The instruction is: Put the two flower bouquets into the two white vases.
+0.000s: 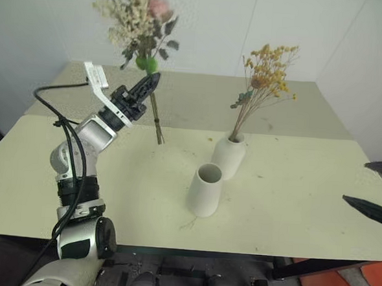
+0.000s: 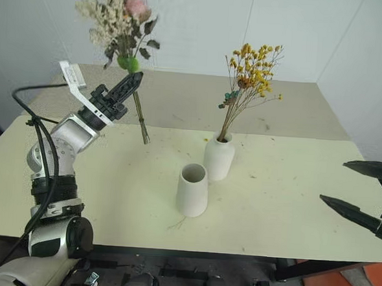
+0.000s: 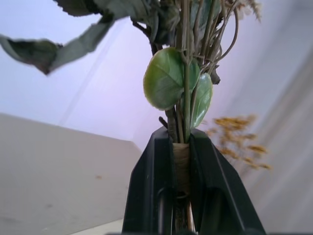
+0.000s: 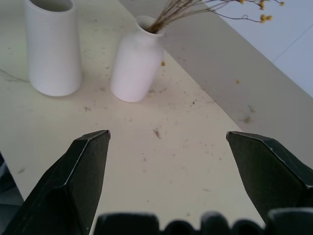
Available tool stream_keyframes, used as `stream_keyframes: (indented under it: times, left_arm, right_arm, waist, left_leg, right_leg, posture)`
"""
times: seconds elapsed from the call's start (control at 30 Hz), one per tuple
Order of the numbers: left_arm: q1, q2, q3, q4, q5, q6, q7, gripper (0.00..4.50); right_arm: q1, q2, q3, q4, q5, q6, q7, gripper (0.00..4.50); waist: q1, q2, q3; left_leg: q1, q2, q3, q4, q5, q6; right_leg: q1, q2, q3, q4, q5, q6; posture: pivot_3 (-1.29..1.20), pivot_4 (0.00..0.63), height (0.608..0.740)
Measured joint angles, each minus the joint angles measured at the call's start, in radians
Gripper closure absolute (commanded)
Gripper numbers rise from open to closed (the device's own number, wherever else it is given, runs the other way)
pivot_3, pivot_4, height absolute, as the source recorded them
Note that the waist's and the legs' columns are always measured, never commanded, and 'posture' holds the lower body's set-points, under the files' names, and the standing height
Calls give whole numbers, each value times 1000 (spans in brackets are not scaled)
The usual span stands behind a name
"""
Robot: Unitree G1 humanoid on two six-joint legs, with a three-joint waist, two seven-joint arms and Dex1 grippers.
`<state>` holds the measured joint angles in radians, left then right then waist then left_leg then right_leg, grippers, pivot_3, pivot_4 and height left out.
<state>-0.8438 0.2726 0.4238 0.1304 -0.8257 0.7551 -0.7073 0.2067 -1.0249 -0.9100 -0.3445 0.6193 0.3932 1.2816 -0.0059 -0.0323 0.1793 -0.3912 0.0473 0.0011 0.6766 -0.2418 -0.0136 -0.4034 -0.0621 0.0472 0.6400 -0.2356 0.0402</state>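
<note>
Pink-rose bouquet (image 1: pixel 141 23) sits clamped by its wrapped stems in our left gripper (image 1: pixel 148 84), raised above the table (image 1: pixel 291 201), its stem ends hanging free in open air. Our right gripper (image 2: pixel 363 192) hangs spread wide and empty at the table's right edge. Mid-table, the yellow bouquet (image 1: pixel 268 73) stands in the narrow-necked vase (image 1: pixel 230 156); the wide-mouthed vase (image 1: pixel 205 190), just beside it, is empty.

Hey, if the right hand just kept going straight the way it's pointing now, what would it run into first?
Probably the narrow-necked vase holding the yellow flowers. The open right hand points across bare table toward it, with the wide-mouthed vase beside it. Depth is hard to judge, so it might pass between them.
</note>
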Motion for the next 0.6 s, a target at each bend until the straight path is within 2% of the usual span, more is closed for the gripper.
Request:
stream_keyframes:
  times: [0.23,0.6]
  left_arm:
    - [19,-40,-116,-24,-81,14,-171,4399]
    - [-23,-78,-176,14,-80,-69,-293,4399]
  right_arm:
    - [27,24,61,-67,80,32,37,0]
    - [41,25,80,-83,108,30,41,0]
  waist:
    - [-8,0,0]
    - [-8,0,0]
  left_leg:
    - [0,0,0,0,0,0]
    - [0,0,0,0,0,0]
  right_leg:
    - [-1,0,1,0,0,0]
    - [-1,1,1,-1,-1,1]
  posture:
    - [0,150,740]
    - [0,150,740]
